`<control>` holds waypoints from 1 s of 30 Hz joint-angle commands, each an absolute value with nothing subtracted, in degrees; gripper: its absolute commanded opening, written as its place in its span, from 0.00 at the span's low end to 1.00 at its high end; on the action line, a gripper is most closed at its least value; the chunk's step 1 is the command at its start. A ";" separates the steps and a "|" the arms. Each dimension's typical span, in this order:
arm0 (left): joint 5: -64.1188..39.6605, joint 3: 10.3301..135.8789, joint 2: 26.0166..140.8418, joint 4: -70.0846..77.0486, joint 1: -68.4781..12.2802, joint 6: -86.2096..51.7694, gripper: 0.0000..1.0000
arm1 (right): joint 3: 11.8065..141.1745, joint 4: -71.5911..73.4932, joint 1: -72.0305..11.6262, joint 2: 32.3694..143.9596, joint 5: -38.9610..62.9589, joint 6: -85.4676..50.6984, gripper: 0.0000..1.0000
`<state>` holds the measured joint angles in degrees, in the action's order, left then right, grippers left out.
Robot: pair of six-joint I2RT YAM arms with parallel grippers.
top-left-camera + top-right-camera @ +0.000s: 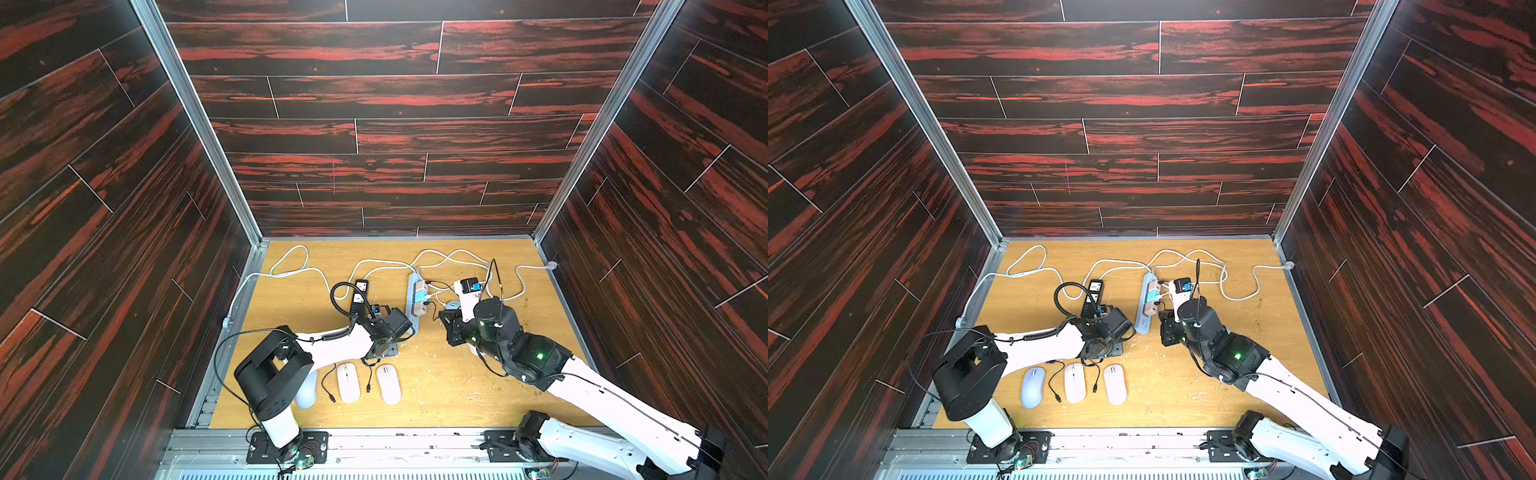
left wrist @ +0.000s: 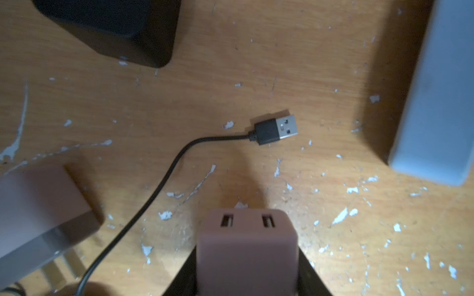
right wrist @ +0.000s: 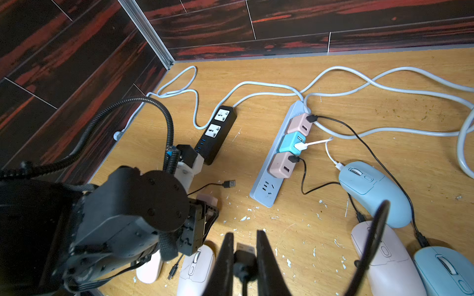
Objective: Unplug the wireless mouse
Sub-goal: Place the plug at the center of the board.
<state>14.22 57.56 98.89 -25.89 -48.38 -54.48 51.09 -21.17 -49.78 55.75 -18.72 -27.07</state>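
My right gripper (image 3: 245,246) is shut on a black USB plug (image 3: 245,249), whose metal end is free of any socket. My left gripper (image 2: 246,258) is shut on a pink USB charger block (image 2: 246,246) just above the table. Another black USB plug (image 2: 275,129) lies loose on the wood behind that block. The grey-blue power strip (image 3: 269,184) carries a pink charger (image 3: 300,124), a teal charger (image 3: 291,142) and a second pink charger (image 3: 280,165), all with cables plugged in. A blue mouse (image 3: 372,192) has a white cable plugged into it.
A black power strip (image 1: 359,299) lies left of the grey-blue one. Three mice (image 1: 1032,386) (image 1: 1074,382) (image 1: 1115,384) sit in a row near the front, with loose black cables between them. A pink mouse (image 3: 387,261) and another blue one (image 3: 443,274) lie under my right arm. White cords loop at the back.
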 commanded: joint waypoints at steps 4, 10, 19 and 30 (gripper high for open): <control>12.74 58.07 100.10 -25.52 -48.28 -54.55 0.14 | 52.12 -21.87 -50.01 56.25 -18.92 -26.86 0.00; 12.52 57.55 101.69 -25.41 -48.23 -54.91 0.48 | 51.97 -21.79 -50.01 56.25 -18.74 -27.50 0.00; 13.03 57.14 99.38 -25.44 -48.16 -54.33 0.75 | 51.99 -21.80 -50.01 55.96 -19.26 -28.19 0.00; 18.68 50.97 70.97 -10.48 -48.41 -29.63 0.81 | 54.10 -21.93 -44.57 52.71 -16.98 -30.24 0.00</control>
